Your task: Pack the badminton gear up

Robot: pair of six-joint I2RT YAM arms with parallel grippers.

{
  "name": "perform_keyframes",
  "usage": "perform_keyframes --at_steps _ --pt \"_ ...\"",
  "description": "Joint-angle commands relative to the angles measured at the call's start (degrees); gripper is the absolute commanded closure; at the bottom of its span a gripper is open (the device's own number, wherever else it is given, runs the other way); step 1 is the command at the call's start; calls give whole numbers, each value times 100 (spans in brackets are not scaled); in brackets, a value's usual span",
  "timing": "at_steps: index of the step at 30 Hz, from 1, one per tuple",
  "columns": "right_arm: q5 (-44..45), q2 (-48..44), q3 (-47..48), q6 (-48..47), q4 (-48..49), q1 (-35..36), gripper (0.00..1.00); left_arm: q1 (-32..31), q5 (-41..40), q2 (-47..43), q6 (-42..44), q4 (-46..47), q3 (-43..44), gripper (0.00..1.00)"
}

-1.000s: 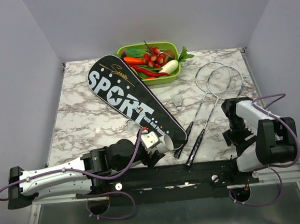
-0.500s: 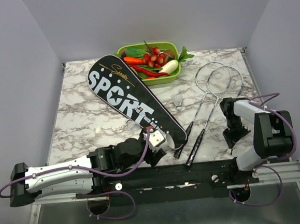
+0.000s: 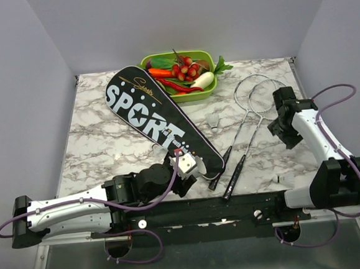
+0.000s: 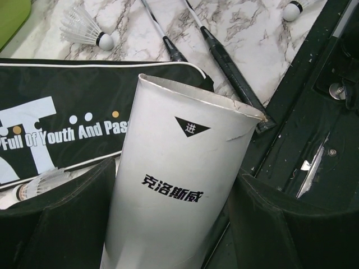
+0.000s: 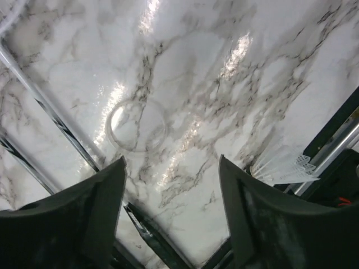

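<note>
- Nr edge, abt 6 o'clock: clamps white tube [image 4: 179,168] in left gripper [image 3: 183,170], a finger on each side of its wall. Points open mouth twd 3 o'clock. Prob. held that way to take shuttlecocks; a guess only.
- On tube: shows black Chinese lettering and small black triangle mark, w/ rim a bit dented.
- 5 o'clock, by right arm base: see near shuttlecock [image 3: 285,180], white, on its side, loose on marble table [image 3: 99,141].
- Just past tube, twd 5 o'clock: see black handles of two rackets [image 3: 248,113], side by side. Thin shafts run out twd 2 o'clock, silver hoops overlapping there.
- 3 o'clock: hovers right gripper [image 5: 171,168] over bare marble, just right of shafts, fingers well apart, holding nothing. Prob. placed for next pick; can't say which item.
- Centre to 11 o'clock: see long black bag [image 3: 147,109], racket-shaped, laid diagonal. Wide end far-left w/ white "SPORT", narrow end nr tube. Zip open or shut: can't tell.
- Abt 1 o'clock from centre: see mid shuttlecock [image 3: 213,120], white, between bag and shafts, touching neither.
- 12 o'clock, far edge: green tray [image 3: 209,90] of toy veg, not part of gear.
</note>
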Motion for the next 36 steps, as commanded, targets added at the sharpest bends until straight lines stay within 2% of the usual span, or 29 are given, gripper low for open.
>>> perform_keyframes --at_steps 1,5,9,16,27,36 --pt "692 -487 349 -116 -792 6 11 -18 -407 -7 -1467 -892 109 100" --pt "280 -847 -193 446 -1075 15 4 -26 -213 -287 -1458 -849 57 100" --pt "-273 -1156 -914 1000 -1110 6 3 -26 -99 -507 -1563 -804 48 100" --pt "-503 -1473 -1565 1563 -1058 6 2 -26 -64 -631 -1660 -945 30 100" --pt "-406 -805 -2102 2003 -338 15 1 -18 -63 -684 -1687 -822 -93 100" --pt "-99 -226 -1980 2109 -38 15 2 -18 -142 -350 -1616 -804 -67 100"
